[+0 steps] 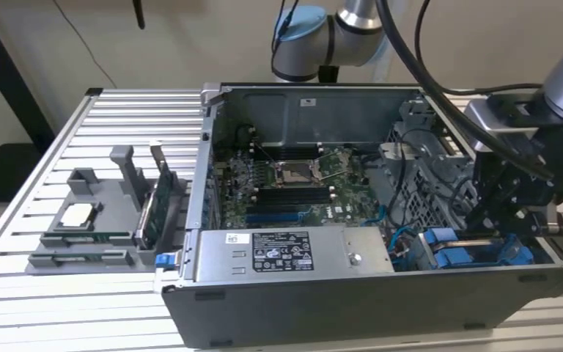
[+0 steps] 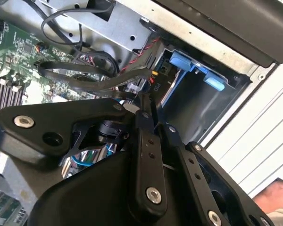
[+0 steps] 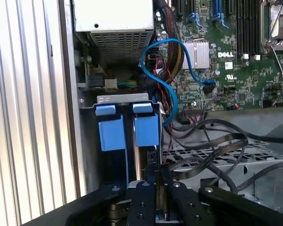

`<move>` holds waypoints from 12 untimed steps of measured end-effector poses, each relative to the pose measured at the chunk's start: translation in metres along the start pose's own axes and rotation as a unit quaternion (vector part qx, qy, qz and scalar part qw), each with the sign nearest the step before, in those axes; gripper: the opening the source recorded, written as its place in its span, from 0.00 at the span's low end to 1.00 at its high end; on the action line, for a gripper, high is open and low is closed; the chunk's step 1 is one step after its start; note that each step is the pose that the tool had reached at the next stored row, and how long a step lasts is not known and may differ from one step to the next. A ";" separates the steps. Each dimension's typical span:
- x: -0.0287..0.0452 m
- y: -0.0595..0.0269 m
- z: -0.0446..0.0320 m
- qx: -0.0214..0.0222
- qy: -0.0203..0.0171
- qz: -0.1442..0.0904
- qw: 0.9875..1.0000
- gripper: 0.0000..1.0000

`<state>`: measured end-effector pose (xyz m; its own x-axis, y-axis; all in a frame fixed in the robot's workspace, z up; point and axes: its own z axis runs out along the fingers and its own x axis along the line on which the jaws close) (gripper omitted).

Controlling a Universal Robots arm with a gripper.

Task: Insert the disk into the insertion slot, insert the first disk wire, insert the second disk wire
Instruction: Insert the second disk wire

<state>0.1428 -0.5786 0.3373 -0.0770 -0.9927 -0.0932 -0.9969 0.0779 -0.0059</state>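
The insertion slot [image 3: 122, 99] sits in the case's front corner, with blue clips [image 3: 146, 130] at its mouth; it also shows in the exterior view [image 1: 454, 256] and the second wrist view [image 2: 198, 108]. A thin silver edge with a blue rail beside it, apparently the disk [image 3: 137, 162], stands edge-on inside the slot, mostly hidden. My gripper [image 3: 156, 171] reaches down right at that edge, its fingers close together on a small black connector of a disk wire [image 3: 155, 160]. The second wrist view shows the gripper [image 2: 145, 100] at the slot's mouth among black cables. In the exterior view the gripper [image 1: 482, 229] hangs over the slot.
A grey labelled power-supply box [image 1: 272, 253] lies beside the slot. The motherboard [image 1: 292, 183] fills the case floor. A blue data cable [image 3: 166, 89] and black flat cables [image 3: 212, 143] loop over a perforated cage [image 3: 217, 162]. A grey parts fixture [image 1: 96, 220] stands at the exterior view's left.
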 end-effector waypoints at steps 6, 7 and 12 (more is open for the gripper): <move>-0.0005 0.0000 -0.0046 0.000 -0.001 0.000 1.000 0.24; -0.0006 0.0000 -0.0068 0.000 -0.001 0.000 1.000 0.24; -0.0014 -0.0001 -0.0143 0.000 -0.001 0.000 1.000 0.24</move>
<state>0.1428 -0.5786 0.3516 -0.0771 -0.9925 -0.0949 -0.9969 0.0780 -0.0057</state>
